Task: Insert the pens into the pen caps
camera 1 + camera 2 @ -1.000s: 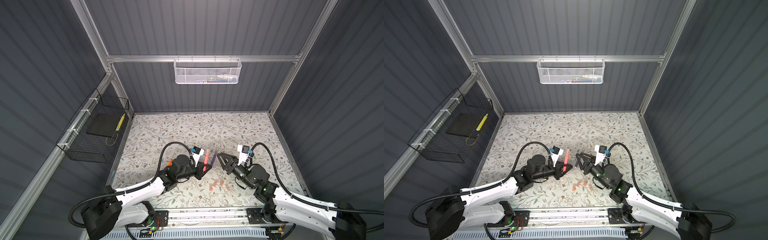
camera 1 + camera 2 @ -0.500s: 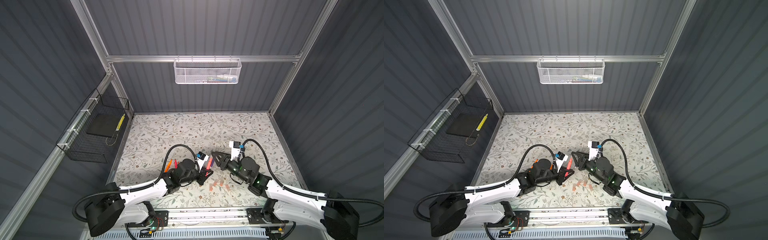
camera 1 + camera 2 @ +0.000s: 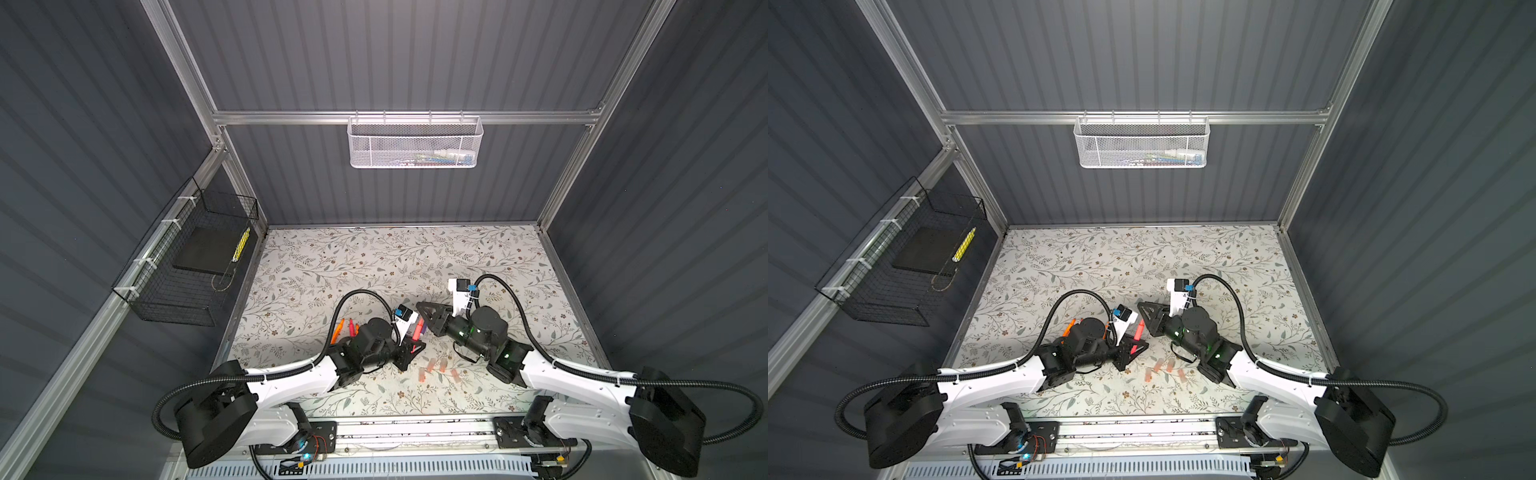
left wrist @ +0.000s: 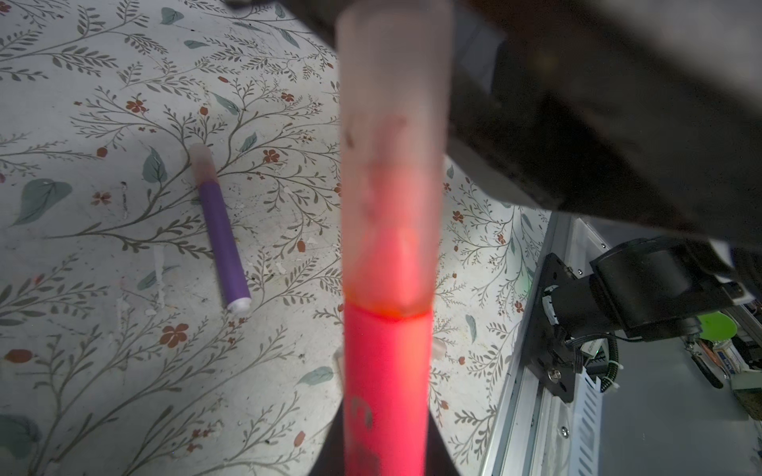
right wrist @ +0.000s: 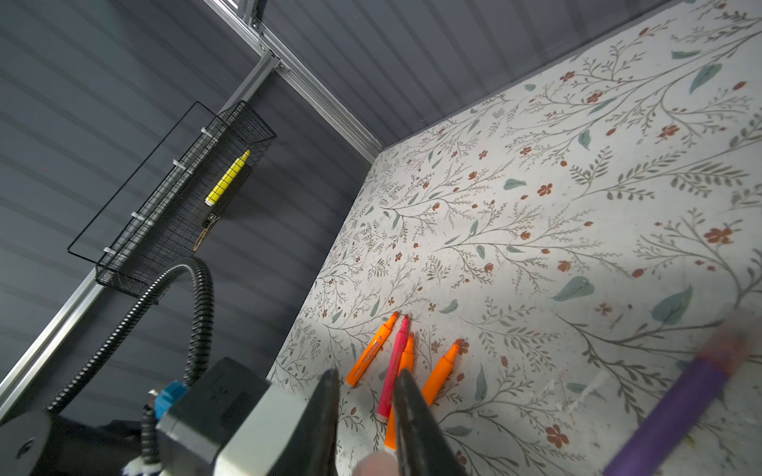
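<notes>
My left gripper [image 3: 411, 347] is shut on a pink-red pen [image 4: 385, 391] that points up toward the right arm. A translucent pen cap [image 4: 391, 144] sits over that pen's tip. My right gripper [image 5: 365, 377] has its jaws closed in on the cap, whose pale end [image 5: 373, 465] shows between its fingers [image 5: 408, 395]. Beside them on the mat lies a purple pen [image 4: 222, 247] with a cap on it. Three orange pens [image 5: 373, 354] and a pink one [image 5: 396, 362] lie uncapped behind the left arm. Several loose pen caps [image 3: 432, 365] lie near the front.
A black wire basket [image 3: 187, 266] with a yellow stick [image 3: 241, 245] hangs on the left wall. A white mesh basket [image 3: 415, 143] hangs on the back rail. The metal front rail [image 3: 415, 428] runs along the mat's near edge.
Both grippers have come together at the middle of the mat. The right gripper has slid over the pen's capped end and its jaws have narrowed. The left grip has not changed.
</notes>
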Controlling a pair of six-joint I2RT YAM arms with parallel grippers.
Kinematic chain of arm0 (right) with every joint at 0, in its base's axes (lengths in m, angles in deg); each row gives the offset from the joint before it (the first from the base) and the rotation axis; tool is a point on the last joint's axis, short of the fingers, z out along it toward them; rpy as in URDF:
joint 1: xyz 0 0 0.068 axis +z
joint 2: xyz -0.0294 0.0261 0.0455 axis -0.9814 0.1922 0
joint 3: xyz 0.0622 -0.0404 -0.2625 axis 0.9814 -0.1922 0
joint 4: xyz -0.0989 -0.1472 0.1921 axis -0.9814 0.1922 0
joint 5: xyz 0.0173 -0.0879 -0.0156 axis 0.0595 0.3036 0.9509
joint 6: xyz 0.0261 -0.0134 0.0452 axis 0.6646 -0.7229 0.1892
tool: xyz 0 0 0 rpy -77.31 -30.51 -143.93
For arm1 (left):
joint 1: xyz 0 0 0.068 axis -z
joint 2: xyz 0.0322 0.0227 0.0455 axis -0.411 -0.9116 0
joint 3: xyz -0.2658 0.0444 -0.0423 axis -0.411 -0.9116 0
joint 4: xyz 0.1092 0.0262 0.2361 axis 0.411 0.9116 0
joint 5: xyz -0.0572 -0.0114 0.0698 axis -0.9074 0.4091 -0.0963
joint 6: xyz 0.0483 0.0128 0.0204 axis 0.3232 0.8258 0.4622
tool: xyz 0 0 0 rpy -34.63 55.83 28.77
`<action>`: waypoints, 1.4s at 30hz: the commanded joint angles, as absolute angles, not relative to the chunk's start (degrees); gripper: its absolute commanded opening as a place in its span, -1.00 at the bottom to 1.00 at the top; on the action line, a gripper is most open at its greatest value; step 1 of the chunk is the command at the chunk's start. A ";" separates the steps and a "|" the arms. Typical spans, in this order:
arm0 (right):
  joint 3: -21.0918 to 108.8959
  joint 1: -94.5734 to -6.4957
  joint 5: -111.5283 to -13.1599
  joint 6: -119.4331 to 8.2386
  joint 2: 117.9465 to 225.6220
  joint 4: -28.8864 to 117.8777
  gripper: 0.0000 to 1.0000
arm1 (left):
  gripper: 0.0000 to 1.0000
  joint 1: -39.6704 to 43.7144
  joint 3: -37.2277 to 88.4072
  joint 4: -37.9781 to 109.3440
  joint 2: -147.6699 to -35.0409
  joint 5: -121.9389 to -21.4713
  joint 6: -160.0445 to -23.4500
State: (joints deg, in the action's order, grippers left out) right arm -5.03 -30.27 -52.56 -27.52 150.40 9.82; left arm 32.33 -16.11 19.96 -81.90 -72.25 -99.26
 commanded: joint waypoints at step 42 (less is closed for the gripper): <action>-1.85 -17.90 -59.56 -30.25 159.62 12.73 -1.00 | -1.00 18.09 -6.41 24.73 -73.02 -78.09 -96.88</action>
State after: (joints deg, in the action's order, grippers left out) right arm 2.27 -24.35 -43.80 -26.95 158.40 7.00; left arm 21.75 -9.42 38.93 -75.25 -80.42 -93.01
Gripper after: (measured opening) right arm 0.161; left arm 0.169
